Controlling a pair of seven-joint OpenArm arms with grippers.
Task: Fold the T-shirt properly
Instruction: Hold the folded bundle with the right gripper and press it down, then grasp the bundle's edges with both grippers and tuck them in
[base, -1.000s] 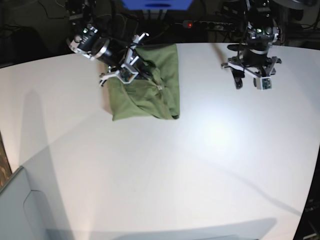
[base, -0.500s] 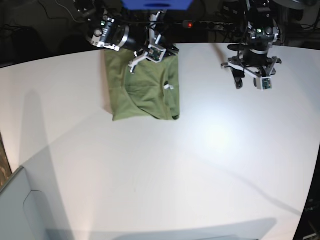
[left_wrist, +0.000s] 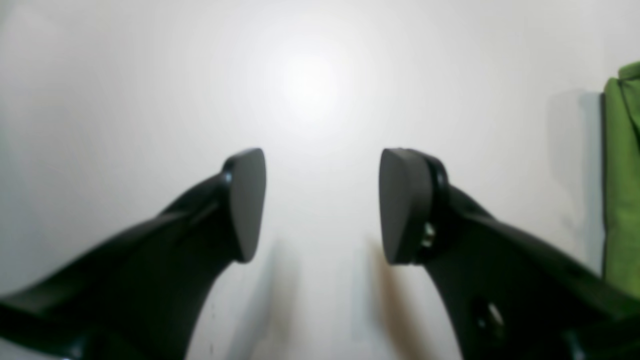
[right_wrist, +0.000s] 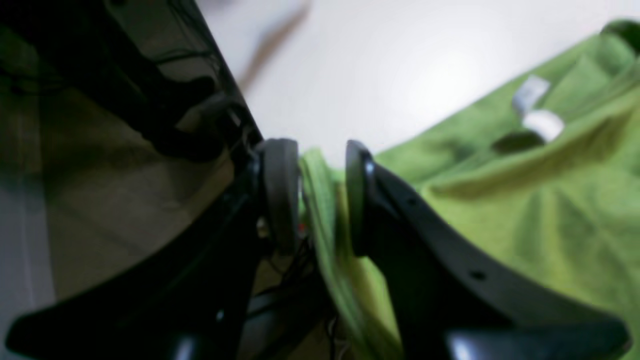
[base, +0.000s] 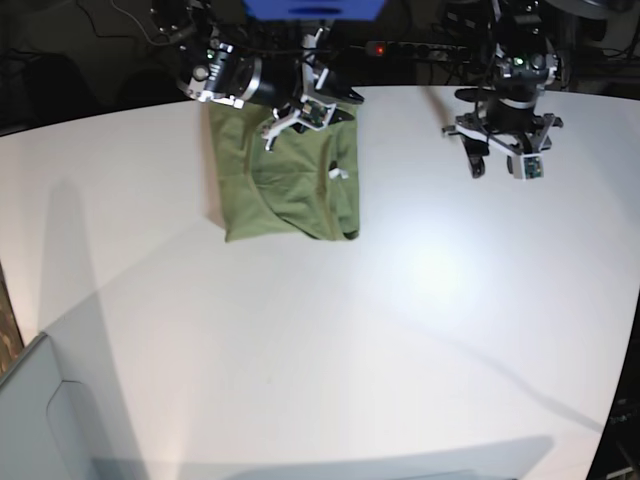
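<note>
t-shirt (base: 290, 185) edge between slightly parted right fingers (right_wrist: 280, 190); white tag (right_wrist: 537, 112) unreadable; left fingers (left_wrist: 247, 202) wide apart

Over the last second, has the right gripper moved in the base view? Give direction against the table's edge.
Yes. The right gripper has travelled from above the T-shirt toward the table's far edge.

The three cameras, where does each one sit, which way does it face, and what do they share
Base: high at the front, facing down over the white table; both arms show.
Left wrist: on the left arm, facing down at bare table; left gripper open.
Right wrist: on the right arm, facing the T-shirt; right gripper straddles a cloth edge.
Shared: all three catch the T-shirt.
</note>
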